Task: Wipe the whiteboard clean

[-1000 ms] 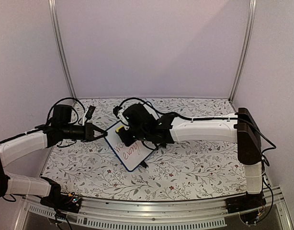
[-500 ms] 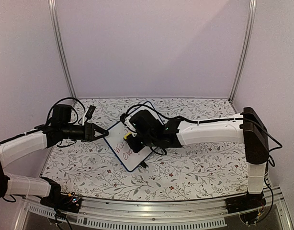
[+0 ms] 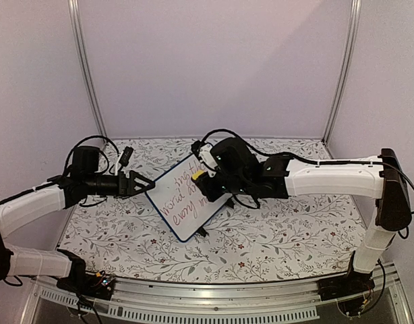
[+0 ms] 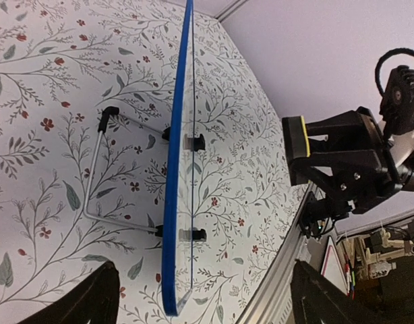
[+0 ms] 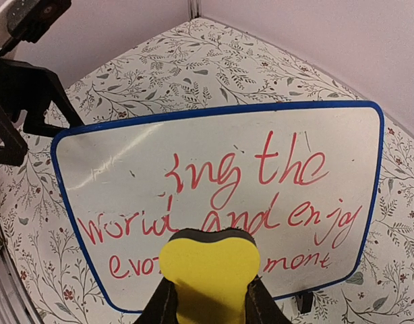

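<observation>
The whiteboard [image 3: 185, 200] stands tilted on its wire stand [image 4: 94, 177], blue-framed, with red handwriting across it [image 5: 261, 169]; the start of the top line is wiped away. My right gripper [image 3: 208, 181] hovers over the board's right part, shut on a yellow eraser [image 5: 208, 268] with a dark felt face. The eraser [image 4: 299, 137] also shows in the left wrist view. My left gripper [image 3: 145, 183] is open at the board's left edge. The blue edge [image 4: 174, 202] stands between its fingers [image 4: 99, 297], touching neither.
Flower-patterned cloth [image 3: 274, 229] covers the table. Plain walls close the back and sides, with metal posts [image 3: 85, 67] in the corners. An aluminium rail [image 3: 214, 300] runs along the near edge. Black cables [image 3: 119, 156] lie behind the left arm.
My left gripper has opened at the board's left edge. The right arm has carried the eraser rightward across the board, uncovering the writing.
</observation>
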Controlling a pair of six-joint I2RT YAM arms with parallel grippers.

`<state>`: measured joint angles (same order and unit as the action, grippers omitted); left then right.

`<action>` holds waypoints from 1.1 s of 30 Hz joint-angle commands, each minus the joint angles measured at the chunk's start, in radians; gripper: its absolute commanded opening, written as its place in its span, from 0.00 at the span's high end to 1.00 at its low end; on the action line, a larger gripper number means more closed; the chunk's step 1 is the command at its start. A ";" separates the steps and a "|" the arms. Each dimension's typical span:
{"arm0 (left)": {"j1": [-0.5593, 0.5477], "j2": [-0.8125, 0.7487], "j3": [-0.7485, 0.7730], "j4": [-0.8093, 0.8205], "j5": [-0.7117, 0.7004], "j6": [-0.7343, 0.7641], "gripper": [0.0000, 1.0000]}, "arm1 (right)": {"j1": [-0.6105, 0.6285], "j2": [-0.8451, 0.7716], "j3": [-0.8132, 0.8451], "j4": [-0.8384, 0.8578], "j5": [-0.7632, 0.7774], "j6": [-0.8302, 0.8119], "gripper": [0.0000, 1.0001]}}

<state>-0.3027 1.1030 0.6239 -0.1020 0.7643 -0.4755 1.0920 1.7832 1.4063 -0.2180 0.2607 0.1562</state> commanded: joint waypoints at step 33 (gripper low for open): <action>-0.016 0.264 0.232 -0.009 -0.071 0.072 0.37 | -0.027 0.060 0.015 0.075 -0.117 -0.006 0.83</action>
<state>-0.3058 1.3537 0.8673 -0.1360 0.6758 -0.4187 1.0706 1.7985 1.3499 -0.1349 0.1616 0.1158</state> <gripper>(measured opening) 0.630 0.262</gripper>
